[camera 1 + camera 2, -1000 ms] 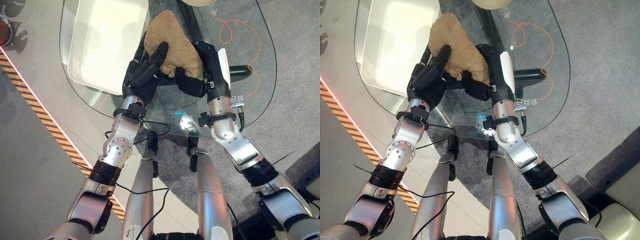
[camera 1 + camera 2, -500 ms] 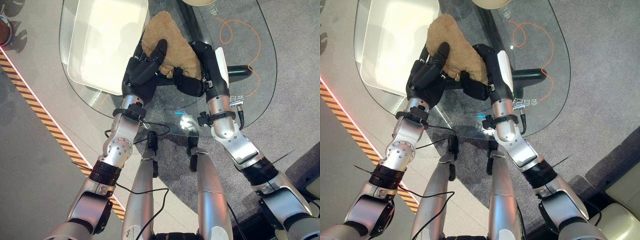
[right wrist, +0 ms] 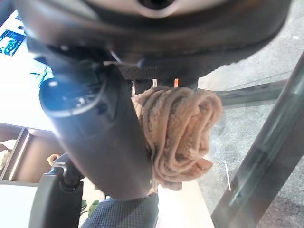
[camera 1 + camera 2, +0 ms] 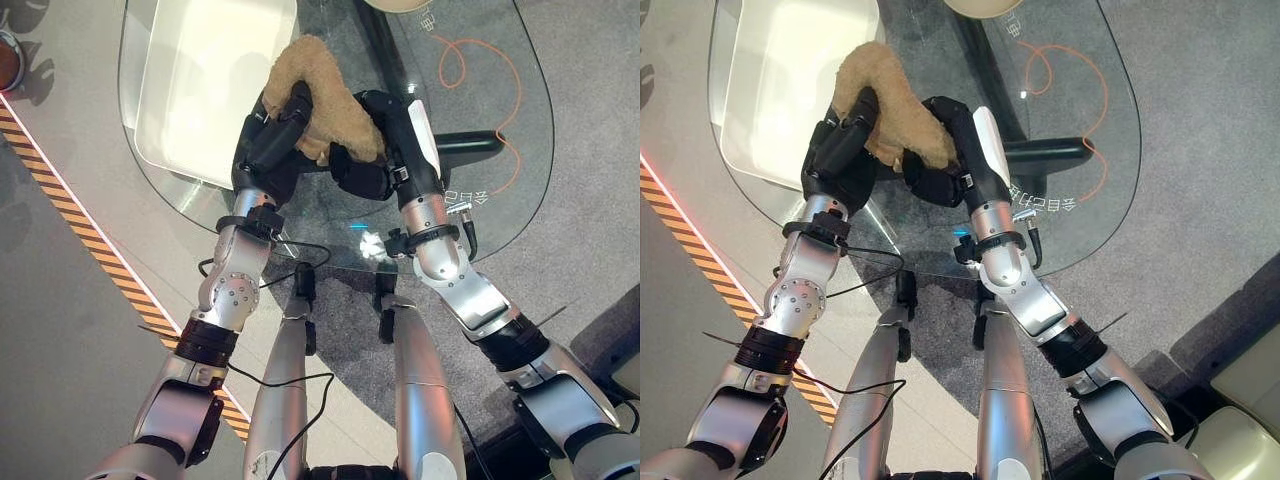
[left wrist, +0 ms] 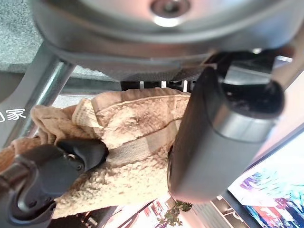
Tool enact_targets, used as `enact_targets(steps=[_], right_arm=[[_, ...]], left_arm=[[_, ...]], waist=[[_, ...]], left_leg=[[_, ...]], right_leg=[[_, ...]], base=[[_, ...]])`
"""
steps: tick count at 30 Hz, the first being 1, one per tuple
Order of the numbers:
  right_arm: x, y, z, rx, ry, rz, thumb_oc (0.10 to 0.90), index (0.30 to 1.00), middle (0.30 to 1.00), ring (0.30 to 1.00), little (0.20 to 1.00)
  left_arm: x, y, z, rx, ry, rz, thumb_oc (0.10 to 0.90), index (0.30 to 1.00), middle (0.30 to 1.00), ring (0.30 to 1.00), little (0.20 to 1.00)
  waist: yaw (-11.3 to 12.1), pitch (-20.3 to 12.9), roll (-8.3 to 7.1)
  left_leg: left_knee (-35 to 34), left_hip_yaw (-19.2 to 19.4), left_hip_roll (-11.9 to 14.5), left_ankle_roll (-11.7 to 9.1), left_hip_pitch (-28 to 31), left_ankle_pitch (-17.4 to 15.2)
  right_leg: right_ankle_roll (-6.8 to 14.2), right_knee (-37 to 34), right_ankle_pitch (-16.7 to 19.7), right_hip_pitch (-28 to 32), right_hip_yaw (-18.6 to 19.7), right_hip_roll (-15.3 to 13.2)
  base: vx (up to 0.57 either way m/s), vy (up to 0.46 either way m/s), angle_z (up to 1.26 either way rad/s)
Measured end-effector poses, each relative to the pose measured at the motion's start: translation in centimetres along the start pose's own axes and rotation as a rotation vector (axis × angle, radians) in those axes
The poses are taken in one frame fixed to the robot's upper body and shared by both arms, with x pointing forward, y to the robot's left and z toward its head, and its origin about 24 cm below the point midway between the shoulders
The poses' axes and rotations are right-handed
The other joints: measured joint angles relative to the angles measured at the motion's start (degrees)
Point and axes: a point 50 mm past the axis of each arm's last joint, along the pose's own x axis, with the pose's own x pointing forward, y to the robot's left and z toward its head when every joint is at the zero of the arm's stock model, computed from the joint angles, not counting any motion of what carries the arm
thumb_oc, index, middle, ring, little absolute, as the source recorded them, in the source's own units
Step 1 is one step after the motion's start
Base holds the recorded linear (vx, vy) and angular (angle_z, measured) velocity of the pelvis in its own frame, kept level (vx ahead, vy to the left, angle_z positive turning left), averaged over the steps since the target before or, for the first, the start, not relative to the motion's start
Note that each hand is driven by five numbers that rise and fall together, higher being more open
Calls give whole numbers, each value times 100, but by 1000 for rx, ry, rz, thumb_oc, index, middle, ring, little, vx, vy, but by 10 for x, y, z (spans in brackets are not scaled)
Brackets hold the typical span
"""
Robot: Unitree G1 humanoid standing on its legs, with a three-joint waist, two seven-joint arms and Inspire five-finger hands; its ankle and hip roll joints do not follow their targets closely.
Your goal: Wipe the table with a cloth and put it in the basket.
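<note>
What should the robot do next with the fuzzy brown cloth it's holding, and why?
Probably open the right hand and leave the cloth in the left hand. Both the left hand and the right hand are curled round the bunched-up cloth above the glass table, and the white basket sits just beyond the left hand, so letting go with the right seems best.

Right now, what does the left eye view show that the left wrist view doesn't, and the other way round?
The left eye view shows the oval glass table, the white rectangular basket on it, an orange looped line printed on the glass, and the right hand gripping the cloth's other side. The left wrist view shows, from close up, the thumb pressed into the pile. Both show the fluffy tan cloth with the left hand curled round it.
</note>
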Motion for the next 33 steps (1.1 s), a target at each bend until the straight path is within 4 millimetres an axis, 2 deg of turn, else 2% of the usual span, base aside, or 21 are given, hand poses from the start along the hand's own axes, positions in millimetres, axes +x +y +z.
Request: enact_targets(steps=[6,8,9,10,11,12,33], right_arm=[[0,0,0,0,0,0,108,307,307,307,208],[0,0,0,0,0,0,160,352,352,352,260],[0,0,0,0,0,0,377,538,538,538,477],[0,0,0,0,0,0,377,538,538,538,477],[0,0,0,0,0,0,630,754,754,754,730],[0,0,0,0,0,0,800,900,900,900,900],[5,1,8,9,-31,5,800,900,900,900,900]], left_arm=[[0,0,0,0,0,0,100,300,300,300,200],[0,0,0,0,0,0,100,300,300,300,200],[0,0,0,0,0,0,100,300,300,300,200],[0,0,0,0,0,0,100,300,300,300,200],[0,0,0,0,0,0,100,300,300,300,200],[0,0,0,0,0,0,100,300,300,300,200],[-1,-4,5,26,-107,7,100,300,300,300,200]], waist=[[-11,0,0],[-10,0,0],[-10,0,0],[-10,0,0],[-10,0,0],[-10,0,0],[-12,0,-1]], left_leg=[[-10,0,1,0,0,0],[-11,0,1,0,0,0],[-11,0,0,0,1,0],[-11,0,0,0,1,0],[-12,0,0,0,1,0],[-12,0,0,0,1,0],[-5,-1,1,-1,3,1]], right_leg=[[2,-5,-1,-1,-2,1],[2,-5,-1,-1,-1,0],[1,-6,-1,-1,0,0],[1,-6,-1,-1,0,0],[-2,-6,1,-1,0,0],[-4,-6,3,-1,0,0],[-27,0,17,0,2,1]], base=[[0,0,0],[0,0,0],[0,0,0],[0,0,0],[0,0,0],[0,0,0],[0,0,0]])
